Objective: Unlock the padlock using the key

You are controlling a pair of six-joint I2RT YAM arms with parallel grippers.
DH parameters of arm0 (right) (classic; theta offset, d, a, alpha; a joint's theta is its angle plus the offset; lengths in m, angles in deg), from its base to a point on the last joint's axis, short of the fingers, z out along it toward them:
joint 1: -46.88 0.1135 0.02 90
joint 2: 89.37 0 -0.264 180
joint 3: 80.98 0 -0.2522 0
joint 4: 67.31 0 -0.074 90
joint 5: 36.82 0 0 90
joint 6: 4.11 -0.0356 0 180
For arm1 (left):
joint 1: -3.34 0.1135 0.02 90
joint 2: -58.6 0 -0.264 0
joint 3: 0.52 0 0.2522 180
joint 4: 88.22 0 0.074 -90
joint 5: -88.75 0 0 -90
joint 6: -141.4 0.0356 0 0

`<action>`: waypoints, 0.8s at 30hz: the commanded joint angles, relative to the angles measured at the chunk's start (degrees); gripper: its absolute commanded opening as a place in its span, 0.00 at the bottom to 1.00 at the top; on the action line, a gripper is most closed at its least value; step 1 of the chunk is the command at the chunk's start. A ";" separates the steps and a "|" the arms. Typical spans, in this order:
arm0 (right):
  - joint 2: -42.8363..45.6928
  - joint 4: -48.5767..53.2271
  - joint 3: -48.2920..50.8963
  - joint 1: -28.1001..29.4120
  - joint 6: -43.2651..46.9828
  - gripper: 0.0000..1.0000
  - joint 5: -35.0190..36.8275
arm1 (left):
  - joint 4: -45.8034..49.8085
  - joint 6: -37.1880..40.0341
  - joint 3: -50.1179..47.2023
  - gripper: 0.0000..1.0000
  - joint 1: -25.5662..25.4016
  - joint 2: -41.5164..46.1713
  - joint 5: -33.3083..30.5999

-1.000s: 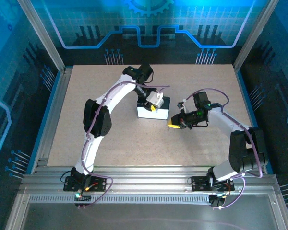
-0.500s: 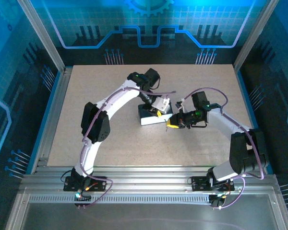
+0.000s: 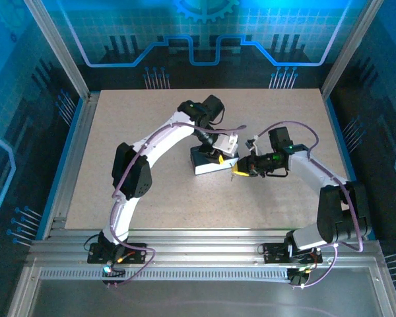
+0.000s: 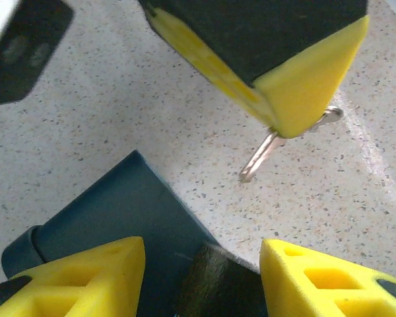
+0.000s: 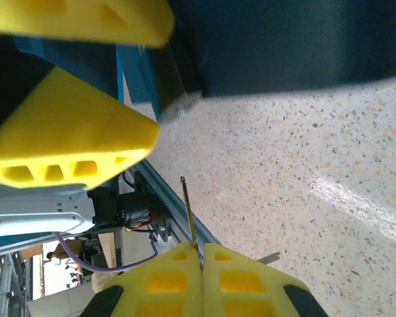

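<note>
Left wrist view is showing my left end effector (image 4: 203, 254) straddling the dark blue padlock (image 4: 138, 205), I judge to be holding it up above the tabletop (image 4: 86, 119) for the key. Whether those fingers are pressing or merely bracketing it, I cannot tell. My right end effector (image 5: 201, 249) is clamping shut on the key (image 4: 259, 155), pinching its head so the pale metal tip is sticking out free, probably for insertion. That tip is hanging just right of the padlock, near it but not touching.
</note>
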 commanded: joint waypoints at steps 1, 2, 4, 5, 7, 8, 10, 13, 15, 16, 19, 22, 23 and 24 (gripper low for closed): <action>0.01 -0.19 0.62 -0.46 0.42 0.01 -0.27 | 2.37 0.56 1.77 0.53 0.83 -0.92 -0.75; -0.06 -0.19 0.62 -0.35 0.45 0.01 -0.17 | 2.37 0.66 1.84 0.54 1.01 -0.78 -0.58; -0.24 -0.12 0.62 -0.15 0.30 0.01 0.13 | 2.54 1.29 2.30 0.56 1.62 -0.31 0.04; -0.30 0.02 0.54 0.07 0.30 0.01 0.27 | 2.79 1.46 2.77 0.57 1.93 -0.14 0.33; -0.59 0.16 0.28 0.44 0.31 0.01 0.63 | 3.91 2.33 4.13 0.58 2.61 0.30 1.21; -0.67 0.26 0.18 0.68 0.28 0.01 0.93 | 4.48 2.78 4.84 0.58 2.85 0.44 1.52; -0.98 0.13 -0.08 1.17 0.00 0.01 1.19 | 5.09 3.91 5.78 0.59 3.83 0.75 2.04; -1.57 -0.27 -0.41 2.06 -0.43 0.01 1.43 | 5.36 6.26 6.88 0.61 5.45 0.36 1.51; -1.97 -0.21 -0.74 2.52 -0.50 0.01 1.69 | 7.29 8.00 8.83 0.61 6.25 -0.95 1.01; -2.10 -0.24 -0.87 2.65 -0.53 0.01 1.85 | 8.19 8.87 9.75 0.61 6.45 -1.69 0.88; -2.72 -0.21 -1.33 3.05 -0.62 0.01 2.11 | 8.02 10.41 9.85 0.61 6.70 -2.73 0.36; -3.42 0.36 -1.84 3.43 -0.47 0.01 2.35 | 8.01 11.31 10.97 0.62 6.89 -4.40 0.85; -3.67 0.61 -2.02 3.53 -0.21 0.01 2.40 | 8.53 11.76 11.60 0.62 6.89 -4.98 1.25; -3.77 0.92 -2.09 3.59 -0.10 0.01 2.52 | 9.14 11.85 12.35 0.62 6.80 -5.86 1.84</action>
